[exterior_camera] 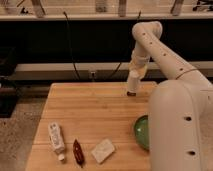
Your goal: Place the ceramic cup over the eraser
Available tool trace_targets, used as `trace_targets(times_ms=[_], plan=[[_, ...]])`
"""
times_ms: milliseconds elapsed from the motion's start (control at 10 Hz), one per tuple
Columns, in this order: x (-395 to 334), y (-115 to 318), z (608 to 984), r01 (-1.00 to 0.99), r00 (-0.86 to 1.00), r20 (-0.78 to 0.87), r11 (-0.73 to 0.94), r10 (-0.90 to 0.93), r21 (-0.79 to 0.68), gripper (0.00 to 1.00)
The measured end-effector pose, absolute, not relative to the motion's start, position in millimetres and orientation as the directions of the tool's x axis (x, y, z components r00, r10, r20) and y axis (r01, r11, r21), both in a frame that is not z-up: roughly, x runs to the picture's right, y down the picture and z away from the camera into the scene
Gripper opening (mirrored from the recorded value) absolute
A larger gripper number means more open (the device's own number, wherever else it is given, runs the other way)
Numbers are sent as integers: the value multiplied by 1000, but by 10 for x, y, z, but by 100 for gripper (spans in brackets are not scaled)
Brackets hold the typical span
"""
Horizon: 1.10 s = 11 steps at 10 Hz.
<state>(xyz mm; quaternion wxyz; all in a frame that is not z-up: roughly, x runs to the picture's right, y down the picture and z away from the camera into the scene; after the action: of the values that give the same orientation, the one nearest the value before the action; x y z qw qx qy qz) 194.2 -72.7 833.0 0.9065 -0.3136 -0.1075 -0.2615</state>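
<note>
At the table's [90, 120] far edge, the gripper [133, 84] hangs low, apparently holding the white cup [133, 82] just above the dark eraser [131, 93]. The placing step looks underway; next comes releasing. The arm [165, 55] cuts off the green bowl [142, 132], and cup and gripper blur together.

The robot's arm [165, 60] is glossy off-white, built of rounded tubular segments dotted with small dark screw holes, ending in a pale gripper [132, 85] at the table's far edge.
</note>
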Motion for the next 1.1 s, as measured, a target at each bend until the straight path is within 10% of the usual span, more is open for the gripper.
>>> trace_targets(times_ms=[300,1100], plan=[[1880,-577,8504,558,829,389,645,-402,-522,7],[1900,-194,8778,576,813,450,619,-370,-533,80]])
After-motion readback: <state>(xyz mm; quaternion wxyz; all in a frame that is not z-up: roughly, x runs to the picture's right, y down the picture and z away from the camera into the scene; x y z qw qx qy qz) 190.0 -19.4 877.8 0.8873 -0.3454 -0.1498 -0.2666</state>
